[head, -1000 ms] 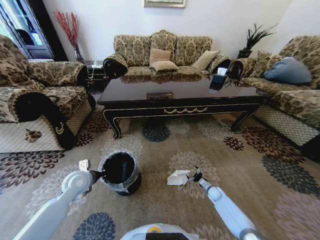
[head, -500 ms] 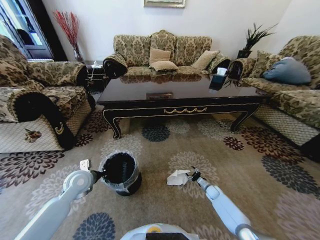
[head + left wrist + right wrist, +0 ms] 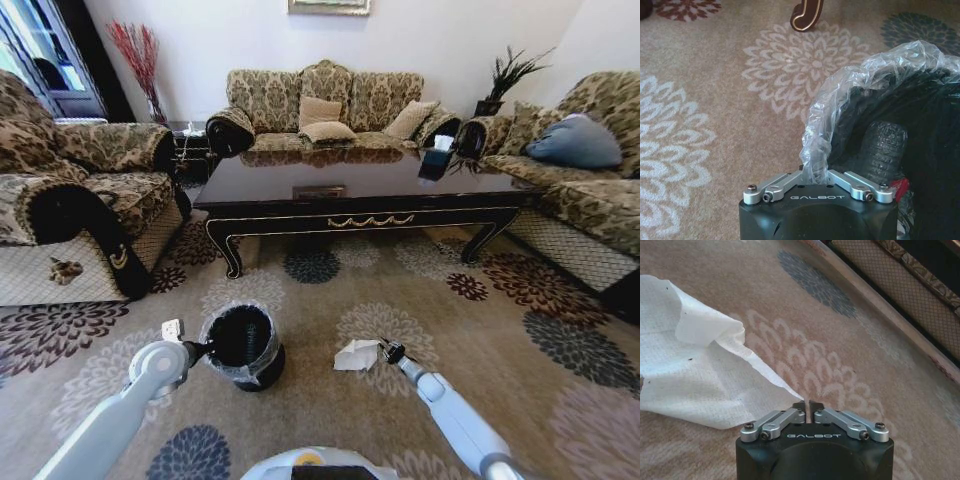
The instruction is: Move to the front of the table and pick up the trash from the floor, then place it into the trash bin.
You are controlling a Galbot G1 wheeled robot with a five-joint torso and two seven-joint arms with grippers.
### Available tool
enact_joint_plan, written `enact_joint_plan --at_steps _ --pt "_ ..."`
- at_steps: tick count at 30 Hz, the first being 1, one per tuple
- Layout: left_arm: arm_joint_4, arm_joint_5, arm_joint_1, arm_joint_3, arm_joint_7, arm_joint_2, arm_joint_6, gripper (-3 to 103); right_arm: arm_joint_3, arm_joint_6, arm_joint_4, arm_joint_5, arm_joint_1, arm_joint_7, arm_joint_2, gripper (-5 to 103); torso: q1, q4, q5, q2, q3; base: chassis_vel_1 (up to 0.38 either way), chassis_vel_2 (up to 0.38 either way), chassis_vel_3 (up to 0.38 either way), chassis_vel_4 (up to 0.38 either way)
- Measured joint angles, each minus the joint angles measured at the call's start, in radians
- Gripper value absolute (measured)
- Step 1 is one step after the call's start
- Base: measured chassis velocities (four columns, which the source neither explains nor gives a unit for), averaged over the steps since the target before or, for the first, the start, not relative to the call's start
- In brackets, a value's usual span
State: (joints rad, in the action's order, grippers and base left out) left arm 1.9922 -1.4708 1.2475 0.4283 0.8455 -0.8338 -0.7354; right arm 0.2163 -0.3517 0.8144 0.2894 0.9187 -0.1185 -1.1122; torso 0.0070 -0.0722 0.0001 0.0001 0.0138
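Right gripper (image 3: pixel 807 405) is closing on a corner of the white paper (image 3: pixel 357 354), jaws still slightly open. Left gripper (image 3: pixel 816 176) is clamping the bin liner (image 3: pixel 840 100) at the bin's (image 3: pixel 241 345) 9 o'clock rim.

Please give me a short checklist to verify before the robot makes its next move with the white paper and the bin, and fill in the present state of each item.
1. Right gripper shut on a corner of the white paper: not yet, jaws still closing with the paper's tip between them.
2. Paper lifted off the carpet: cannot tell; in the head view it lies low beside the gripper.
3. Left gripper holding the trash bin steady: ok, it pinches the plastic liner at the rim.
4. Bin upright with its mouth open: ok.
5. Path from paper to bin free: ok, bare carpet between them.
6. Room in the bin: cannot tell, a dark object already lies inside.
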Motion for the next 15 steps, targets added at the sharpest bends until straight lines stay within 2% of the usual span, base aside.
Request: enact_joint_plan --at_steps 2,15 --pt "0.000 0.001 0.001 0.001 0.000 0.000 0.000 0 -0.001 0.000 0.007 0.000 0.004 0.003 0.000 1 0.000 0.0003 -0.0001 0.000 0.000 0.000 0.000 0.000 0.000" --pt "0.010 0.004 0.031 0.026 -0.004 -0.001 0.000 0 -0.004 0.006 0.055 -0.001 0.033 0.011 0.021 0 0.000 0.0003 -0.0001 0.000 0.000 0.000 0.000 0.000 0.000"
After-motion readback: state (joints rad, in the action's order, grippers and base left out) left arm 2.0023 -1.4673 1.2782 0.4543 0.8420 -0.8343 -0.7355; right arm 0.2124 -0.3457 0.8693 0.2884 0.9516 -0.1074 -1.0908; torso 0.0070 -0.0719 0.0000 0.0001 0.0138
